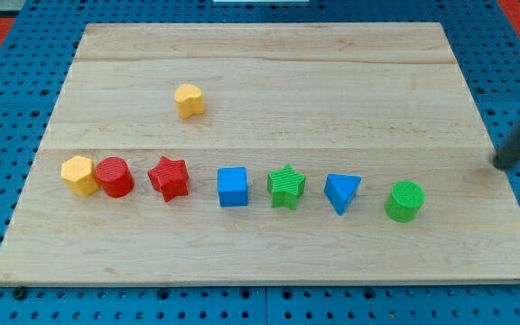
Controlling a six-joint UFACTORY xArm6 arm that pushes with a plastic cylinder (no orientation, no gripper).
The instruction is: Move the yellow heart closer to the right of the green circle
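Green circle [405, 200] at row's right end; yellow heart [189, 99] far up-left of it; my tip [497, 164] bare, right of circle, well apart from heart.

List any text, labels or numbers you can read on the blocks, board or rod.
None. The blocks, from the yellow heart to the green circle, are plain; so are the wooden board, the blue pegboard and the blurred rod ending at my tip.

One camera looks steeply down from the front. It frames the whole wooden board [269, 54] at middling range.
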